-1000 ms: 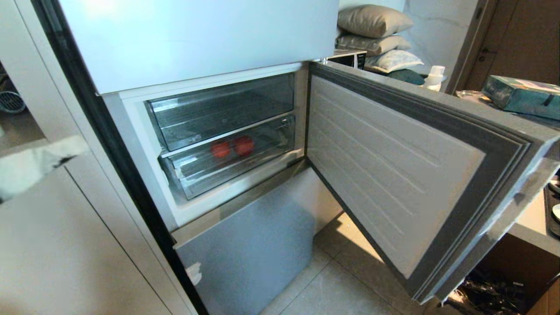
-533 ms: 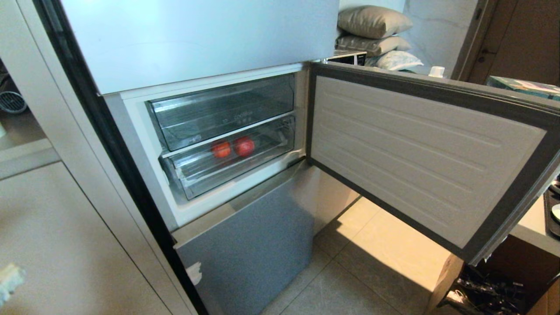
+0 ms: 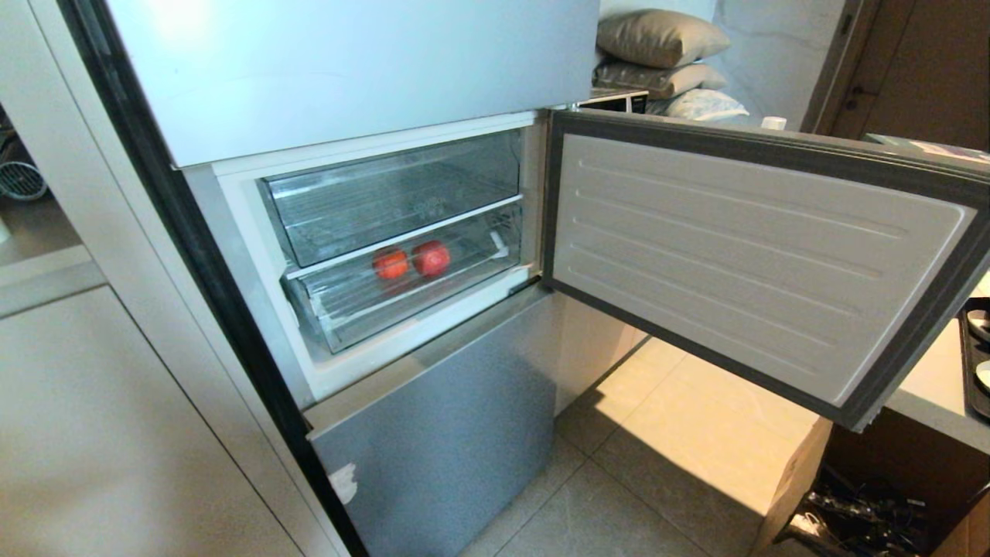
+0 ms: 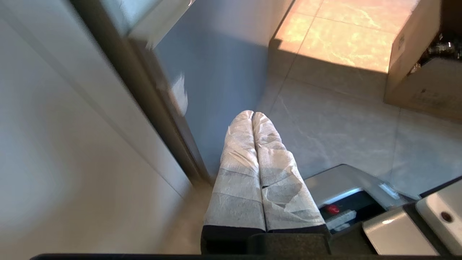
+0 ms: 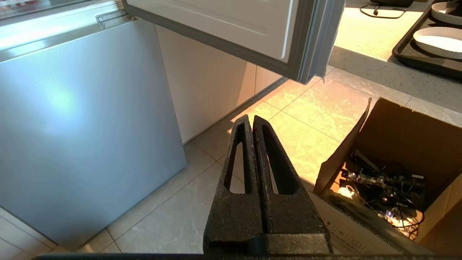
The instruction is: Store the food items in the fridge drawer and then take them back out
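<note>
Fruits, two round red ones (image 3: 390,263) (image 3: 431,257), sit side by side, seemingly touching, inside the lower clear fridge drawer (image 3: 402,298), behind the open fridge door (image 3: 742,255). Both grippers hang low over the floor tiles (image 5: 299,144), jaws together and empty: the left gripper (image 4: 252,115) beside the grey bottom door (image 3: 441,441), the right gripper (image 5: 250,119) near a cardboard box (image 5: 393,133).

Two food items (image 3: 411,261) sit side by side, touching, in the fridge drawer (image 3: 402,298), near its back; another drawer (image 3: 387,197) sits above; the door (image 3: 742,255) stands open at right
</note>
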### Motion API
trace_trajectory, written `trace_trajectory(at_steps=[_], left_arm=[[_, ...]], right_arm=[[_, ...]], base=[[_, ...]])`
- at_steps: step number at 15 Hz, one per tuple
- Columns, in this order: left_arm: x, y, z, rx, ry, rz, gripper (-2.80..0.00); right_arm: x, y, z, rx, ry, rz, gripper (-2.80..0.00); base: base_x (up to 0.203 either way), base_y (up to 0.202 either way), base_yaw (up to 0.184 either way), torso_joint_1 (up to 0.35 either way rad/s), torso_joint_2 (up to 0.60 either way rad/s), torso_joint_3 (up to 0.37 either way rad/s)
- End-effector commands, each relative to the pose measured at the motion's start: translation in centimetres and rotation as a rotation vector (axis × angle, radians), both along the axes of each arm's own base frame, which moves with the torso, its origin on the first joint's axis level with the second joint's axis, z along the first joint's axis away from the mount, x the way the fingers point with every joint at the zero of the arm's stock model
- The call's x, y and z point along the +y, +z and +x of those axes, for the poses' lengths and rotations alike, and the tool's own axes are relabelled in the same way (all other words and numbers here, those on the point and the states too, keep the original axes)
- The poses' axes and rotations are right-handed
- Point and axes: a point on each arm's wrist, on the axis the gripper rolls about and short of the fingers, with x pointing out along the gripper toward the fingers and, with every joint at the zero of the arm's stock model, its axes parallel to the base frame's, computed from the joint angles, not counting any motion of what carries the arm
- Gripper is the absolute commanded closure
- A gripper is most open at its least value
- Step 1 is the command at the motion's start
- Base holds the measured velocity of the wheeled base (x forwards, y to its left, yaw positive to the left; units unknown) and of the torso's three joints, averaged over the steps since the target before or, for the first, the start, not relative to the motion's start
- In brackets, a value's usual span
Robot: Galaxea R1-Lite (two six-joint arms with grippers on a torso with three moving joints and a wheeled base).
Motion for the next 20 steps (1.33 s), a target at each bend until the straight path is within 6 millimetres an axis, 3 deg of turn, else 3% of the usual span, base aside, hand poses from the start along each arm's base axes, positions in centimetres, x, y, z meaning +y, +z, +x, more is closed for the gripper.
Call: trace_trajectory(at_steps=[1, 7, 10, 15, 20], left_arm=[[0.1, -0.3, -0.2, 0.041, 0.044, -0.079, 0.00], [0.0, -0.3, 0.4, 0.125, 0.163, -0.066, 0.00], [0.1, -0.2, -0.1, 0.012, 0.195, -0.091, 0.00], [0.1, -0.3, -0.3, 0.015, 0.263, -0.085, 0.00], [0.1, -0.7, -2.4, -0.262, 0.267, -0.106, 0.00]], right_arm=[[0.0, 0.0, 0.0, 0.000, 0.000, 0.000, 0.00], [0.0, 0.0, 0.0, 0.000, -0.001, 0.004, 0.00], [0.0, 0.0, 0.0, 0.000, -0.001, 0.004, 0.00], [0.0, 0.0, 0.0, 0.000, -0.001, 0.004, 0.00], [0.0, 0.0, 0.0, 0.000, -0.001, 0.004, 0.00]], base=[[0.000, 0.000, 0.000, 0.000, 0.00, 0.000], [0.000, 0.000, 0.000, 0.000, 0.00, 0.000], [0.000, 0.000, 0.000, 0.000, 0.00, 0.000], [0.000, 0.000, 0.000, 0.000, 0.00, 0.000], [0.000, 0.000, 0.000, 0.000, 0.00, 0.000]])
